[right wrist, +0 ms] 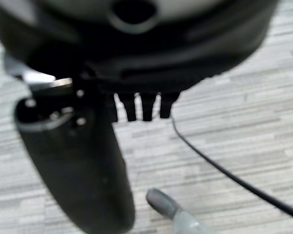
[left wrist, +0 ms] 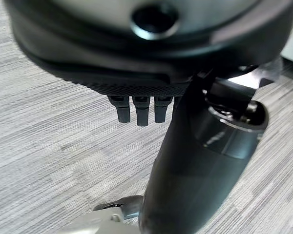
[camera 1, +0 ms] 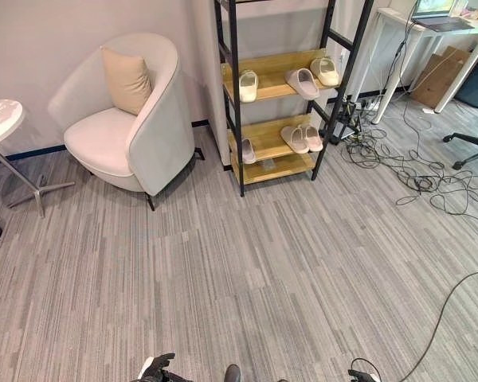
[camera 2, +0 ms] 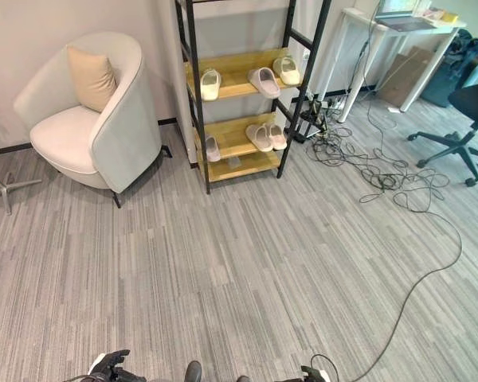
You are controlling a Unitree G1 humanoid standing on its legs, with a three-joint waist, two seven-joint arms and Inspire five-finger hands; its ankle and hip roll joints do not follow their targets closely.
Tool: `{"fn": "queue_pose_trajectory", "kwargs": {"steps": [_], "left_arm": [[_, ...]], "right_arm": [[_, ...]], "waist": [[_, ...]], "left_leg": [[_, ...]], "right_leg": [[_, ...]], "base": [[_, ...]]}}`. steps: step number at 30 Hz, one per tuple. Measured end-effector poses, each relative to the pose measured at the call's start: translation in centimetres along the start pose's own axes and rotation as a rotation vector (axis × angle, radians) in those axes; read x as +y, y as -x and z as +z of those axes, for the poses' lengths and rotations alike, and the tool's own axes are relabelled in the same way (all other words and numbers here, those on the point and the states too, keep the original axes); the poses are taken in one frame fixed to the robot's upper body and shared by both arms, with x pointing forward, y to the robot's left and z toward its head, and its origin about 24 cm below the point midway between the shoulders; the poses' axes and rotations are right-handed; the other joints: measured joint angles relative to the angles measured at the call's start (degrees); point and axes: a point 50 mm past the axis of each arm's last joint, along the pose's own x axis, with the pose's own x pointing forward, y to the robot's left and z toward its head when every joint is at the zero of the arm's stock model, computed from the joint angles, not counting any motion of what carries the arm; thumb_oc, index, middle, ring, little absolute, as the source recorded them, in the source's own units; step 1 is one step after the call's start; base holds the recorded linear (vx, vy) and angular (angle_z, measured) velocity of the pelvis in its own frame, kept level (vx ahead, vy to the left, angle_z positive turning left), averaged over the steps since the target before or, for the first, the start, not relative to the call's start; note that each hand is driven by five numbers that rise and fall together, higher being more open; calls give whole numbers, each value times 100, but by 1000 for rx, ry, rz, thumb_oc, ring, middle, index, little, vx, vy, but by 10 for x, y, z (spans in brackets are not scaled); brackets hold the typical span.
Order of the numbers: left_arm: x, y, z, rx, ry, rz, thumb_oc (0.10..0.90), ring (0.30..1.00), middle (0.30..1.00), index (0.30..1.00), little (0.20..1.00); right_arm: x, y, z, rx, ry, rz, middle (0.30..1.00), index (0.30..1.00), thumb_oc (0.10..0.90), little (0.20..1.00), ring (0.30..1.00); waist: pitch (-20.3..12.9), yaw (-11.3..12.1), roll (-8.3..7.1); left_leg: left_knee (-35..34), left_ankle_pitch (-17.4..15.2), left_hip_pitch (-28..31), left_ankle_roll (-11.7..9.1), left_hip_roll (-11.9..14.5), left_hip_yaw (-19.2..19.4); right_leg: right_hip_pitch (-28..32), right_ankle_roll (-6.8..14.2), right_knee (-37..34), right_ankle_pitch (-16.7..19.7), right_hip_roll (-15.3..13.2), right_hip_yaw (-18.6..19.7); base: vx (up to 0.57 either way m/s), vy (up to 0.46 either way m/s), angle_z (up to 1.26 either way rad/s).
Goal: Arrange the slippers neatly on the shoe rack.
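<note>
The black-framed shoe rack point(camera 1: 233, 103) with wooden shelves stands against the far wall. Its upper shelf holds a cream slipper point(camera 1: 248, 85), a pinkish slipper point(camera 1: 302, 82) lying askew, and another cream slipper point(camera 1: 326, 72). On the lower shelf a pale pink pair point(camera 1: 301, 138) sits side by side, with a single grey slipper point(camera 1: 248, 150) at the left end. My left hand point(camera 1: 158, 368) and right hand point(camera 1: 363, 375) hang low at the near edge, far from the rack. Each wrist view shows straight fingers point(left wrist: 141, 109) point(right wrist: 146, 107) over bare carpet, holding nothing.
A white armchair point(camera 1: 135, 127) with a beige cushion stands left of the rack, and a round side table point(camera 1: 0, 119) further left. Loose cables point(camera 1: 414, 175) sprawl on the carpet at right, near a white desk point(camera 1: 430, 32) and an office chair's base point(camera 1: 474, 143).
</note>
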Motion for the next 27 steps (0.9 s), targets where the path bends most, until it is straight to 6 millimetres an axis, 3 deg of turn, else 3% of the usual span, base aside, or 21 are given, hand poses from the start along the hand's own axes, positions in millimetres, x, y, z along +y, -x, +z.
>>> {"fn": "queue_pose_trajectory", "kwargs": {"steps": [12, 18, 20, 21, 23, 24, 27], "left_arm": [[-5, -1, 8, -18, -19, -13, 800, 900, 900, 900, 900], [-7, -2, 11, -19, -36, -19, 800, 900, 900, 900, 900], [-6, -4, 23, -47, -37, -13, 800, 900, 900, 900, 900], [-3, -6, 35, -77, -38, 0, 800, 900, 900, 900, 900], [-1, -7, 45, -102, -48, 8, 800, 900, 900, 900, 900], [-6, -7, 49, -118, -60, -5, 800, 900, 900, 900, 900], [-13, -6, 50, -125, -48, -24, 800, 900, 900, 900, 900]], "right_arm": [[-2, -1, 0, 12, 0, -21, 900, 900, 800, 900, 900], [-6, -1, 0, 9, -17, -38, 900, 900, 800, 900, 900], [-8, -1, 1, 9, -29, -57, 900, 900, 800, 900, 900], [-8, -2, 9, -12, -37, -59, 900, 900, 800, 900, 900], [-9, -3, 12, -22, -39, -67, 900, 900, 800, 900, 900], [-9, -2, 4, 8, -40, -75, 900, 900, 800, 900, 900], [-10, -1, -3, 42, -32, -78, 900, 900, 800, 900, 900]], "waist": [[92, -20, 109], [95, -200, 113], [164, -248, 18], [283, -241, -117], [427, -298, -162], [405, -363, -101], [395, -316, -53]], "left_leg": [[2, 104, -51, -99, 16, -138], [92, 115, -111, -122, 71, -125], [513, 97, -362, -157, 27, -121], [1004, 52, -714, -221, -43, -121], [1246, -63, -838, -229, 28, -85], [810, 1, -840, -323, 234, 91], [149, 134, -837, -493, 269, 321]], "right_leg": [[4, 61, -2, -54, 15, -144], [-17, 16, -3, -109, 63, -117], [-80, -147, -40, -131, 18, -43], [-168, -286, -38, -43, -77, 52], [-133, -357, -39, -11, -93, 39], [-95, -282, -42, -86, -48, 61], [-71, -186, -45, -92, -22, 230]], "base": [[21, -86, 6], [20, -40, -1], [31, -1, -17], [168, 26, -32], [204, 47, -9], [230, 99, 5], [187, 115, -26]]}}
